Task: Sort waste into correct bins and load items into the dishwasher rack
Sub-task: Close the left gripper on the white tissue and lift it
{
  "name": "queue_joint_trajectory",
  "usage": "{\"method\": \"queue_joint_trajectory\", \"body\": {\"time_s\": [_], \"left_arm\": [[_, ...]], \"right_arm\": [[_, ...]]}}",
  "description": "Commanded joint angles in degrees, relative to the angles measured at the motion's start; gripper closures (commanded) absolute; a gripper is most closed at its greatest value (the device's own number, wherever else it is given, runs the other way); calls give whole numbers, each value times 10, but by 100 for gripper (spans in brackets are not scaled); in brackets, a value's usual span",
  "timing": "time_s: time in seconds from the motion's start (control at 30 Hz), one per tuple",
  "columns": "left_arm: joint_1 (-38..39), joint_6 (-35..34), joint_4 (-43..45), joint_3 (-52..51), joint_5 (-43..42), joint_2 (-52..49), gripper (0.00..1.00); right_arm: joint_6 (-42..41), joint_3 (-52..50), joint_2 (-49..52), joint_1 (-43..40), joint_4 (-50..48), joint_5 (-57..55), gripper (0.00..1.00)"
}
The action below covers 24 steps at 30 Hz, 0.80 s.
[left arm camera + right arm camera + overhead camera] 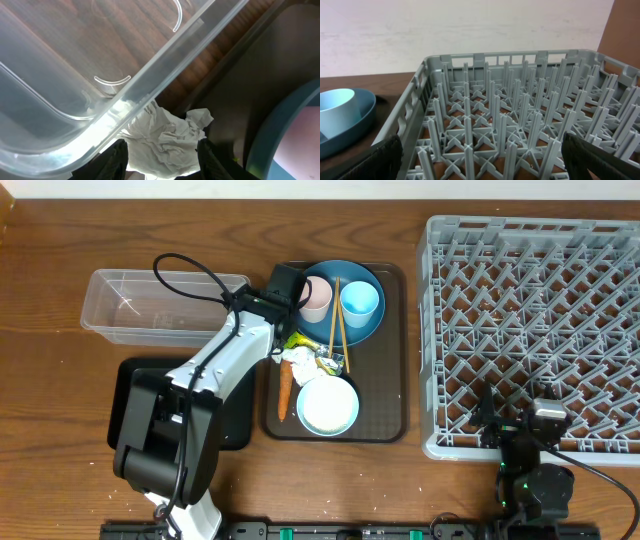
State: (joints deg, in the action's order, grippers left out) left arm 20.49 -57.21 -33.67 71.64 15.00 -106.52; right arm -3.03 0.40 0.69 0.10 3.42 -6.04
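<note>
The brown wooden desk [60,240] carried everything. At its near edge the right hand [480,150] hung empty, fingers wide apart, over the near rim of the grey rack [540,290]. A black tray [238,425] lay at the near left under the left arm.

Further in, on the brown serving tray [385,380], sat the bowl [327,405] and the carrot [284,390]. Beyond them the left hand [162,165] was part open above the crumpled tissue [165,137], though whether it had any grip on it, and how firm, could not be told. The tissue was just outside the rim of the clear box [130,305], at the serving tray beside the carrot.

A careless sideways sweep there could knock the plate [352,330] close by.
</note>
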Motion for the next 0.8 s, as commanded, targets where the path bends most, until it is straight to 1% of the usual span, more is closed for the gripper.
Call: {"method": "queue_joint_trajectory", "body": {"time_s": [0.0,0.37,0.5,0.63,0.77], "left_arm": [[4,-5,-5,-3,11,-6,52],[5,-6,-18,-3,7,-7,52],[5,-6,-18,-4,7,-7,48],[5,-25,-16,-11,7,-7,47],[5,-27,-16,-11,7,-7,47]], "right_arm": [[-8,-1,-2,8,2,-4,1],[-8,-1,-2,8,2,-4,1],[-8,-1,-2,8,2,-4,1],[-8,-1,-2,8,2,-4,1],[-8,-1,-2,8,2,-4,1]]}}
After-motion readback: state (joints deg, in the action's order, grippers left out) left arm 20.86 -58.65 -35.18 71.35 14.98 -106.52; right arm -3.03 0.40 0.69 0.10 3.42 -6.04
